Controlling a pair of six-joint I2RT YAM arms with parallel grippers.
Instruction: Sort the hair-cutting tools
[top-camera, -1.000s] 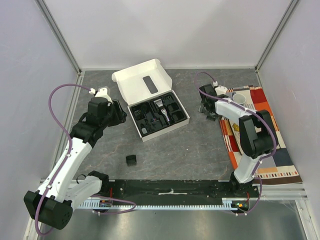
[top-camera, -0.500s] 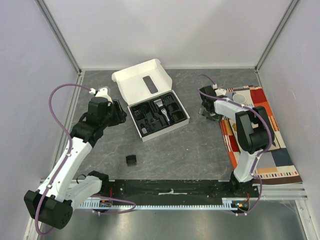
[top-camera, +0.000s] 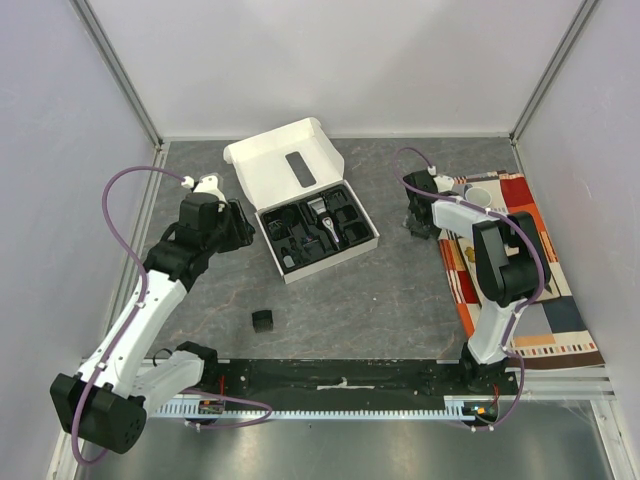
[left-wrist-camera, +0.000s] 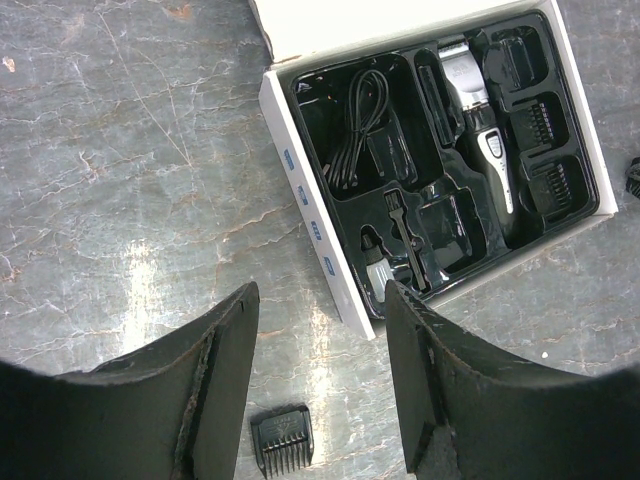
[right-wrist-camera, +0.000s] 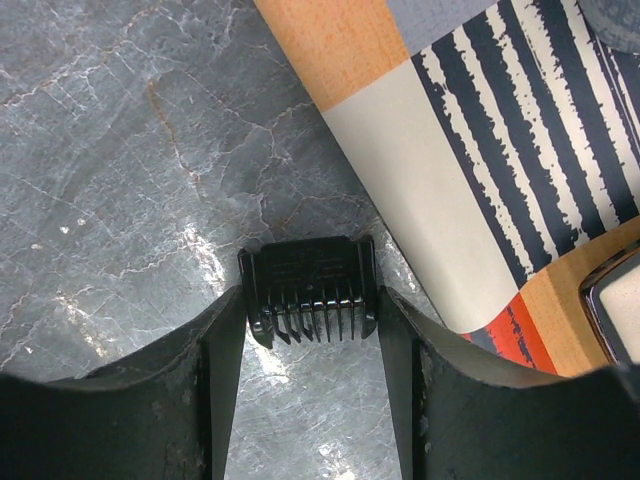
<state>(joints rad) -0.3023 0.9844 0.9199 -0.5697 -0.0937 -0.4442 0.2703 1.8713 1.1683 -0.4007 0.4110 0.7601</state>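
Looking through the right wrist camera, we found a black comb attachment (right-wrist-camera: 310, 285) lying flat on the desk (right-wrist-camera: 120, 150), teeth toward the lens, just beside the edge of the striped mat (right-wrist-camera: 520, 150). The right jaws stood open astride it, with the fingers (right-wrist-camera: 170, 400) so near its two ends that we could not tell whether they touched. We judged the pick-up to be at hand.

The hazards, as we read them, were these. The comb looked like hard, smooth plastic with rounded corners, so an off-centre squeeze might twist it free or push it against the mat's edge. A descent too deep would scrape the fingertips on the grey, marbled desk.

A second comb (left-wrist-camera: 282, 438) lay loose on the desk, apart from the white box (left-wrist-camera: 300, 210). The left jaws hung open and empty above the desk beside that box. In its glossy black moulded tray (left-wrist-camera: 450, 230) we saw the slim silver-and-black clipper (left-wrist-camera: 490, 140), a coiled cord (left-wrist-camera: 355, 130) and toothed seated combs (left-wrist-camera: 545, 125)
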